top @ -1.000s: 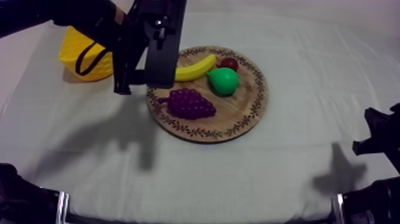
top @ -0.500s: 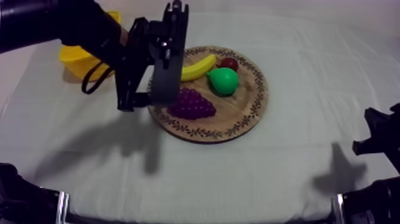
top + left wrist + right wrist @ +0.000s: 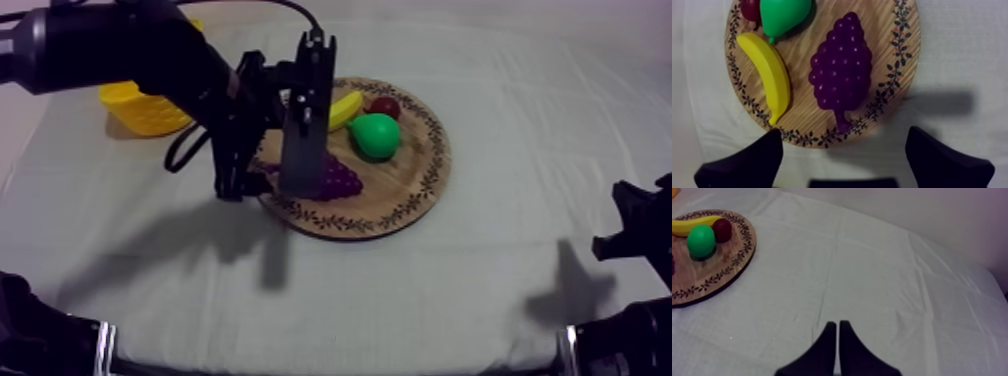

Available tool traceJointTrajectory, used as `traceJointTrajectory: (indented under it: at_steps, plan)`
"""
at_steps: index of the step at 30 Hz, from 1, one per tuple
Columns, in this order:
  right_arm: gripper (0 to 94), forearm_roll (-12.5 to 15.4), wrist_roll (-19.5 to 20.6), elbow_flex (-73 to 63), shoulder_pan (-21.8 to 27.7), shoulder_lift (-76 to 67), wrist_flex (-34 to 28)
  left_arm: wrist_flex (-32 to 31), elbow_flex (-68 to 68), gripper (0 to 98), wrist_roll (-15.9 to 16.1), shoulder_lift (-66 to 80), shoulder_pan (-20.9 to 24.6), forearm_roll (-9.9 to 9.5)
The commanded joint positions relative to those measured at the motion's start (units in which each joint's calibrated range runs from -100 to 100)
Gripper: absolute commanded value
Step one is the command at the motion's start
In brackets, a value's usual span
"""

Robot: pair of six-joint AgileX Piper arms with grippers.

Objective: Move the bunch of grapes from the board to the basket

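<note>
Grapes (image 3: 841, 70) — flat on board (image 3: 892, 30), beside banana (image 3: 767, 70), ungrasped. Left gripper (image 3: 844, 162): fingers wide, lowered within the last second above grapes' stem end — descent already under way. Right gripper (image 3: 838, 338): closed, idle.

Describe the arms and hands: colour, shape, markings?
Left arm and right arm are plain black, with no markings visible. The left arm has a thick rounded link. Left hand: two broad, blunt black fingers. Right hand: two black fingers tapering to narrow tips.
</note>
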State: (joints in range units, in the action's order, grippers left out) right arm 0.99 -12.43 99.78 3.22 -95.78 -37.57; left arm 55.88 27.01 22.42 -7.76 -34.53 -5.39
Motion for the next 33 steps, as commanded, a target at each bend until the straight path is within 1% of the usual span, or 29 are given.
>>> traceJointTrajectory:
  at_steps: [1,9,20,33]
  plan:
    - [0.3,0.01,0.0,-0.01,-0.01,0.02,-0.01,-0.73,-0.05,92.4,-0.06,-0.97,-0.12,0.07]
    - [0.3,0.01,0.0,-0.01,-0.01,0.02,-0.01,-3.21,-0.98,91.7,-0.68,-5.65,-0.61,0.17]
    - [0.3,0.01,0.0,-0.01,-0.01,0.02,-0.01,-4.79,-4.22,91.0,-1.48,-11.93,-0.52,0.21]
    - [0.3,0.01,0.0,-0.01,-0.01,0.02,-0.01,-5.96,-9.53,89.8,-1.86,-19.4,-0.22,0.98]
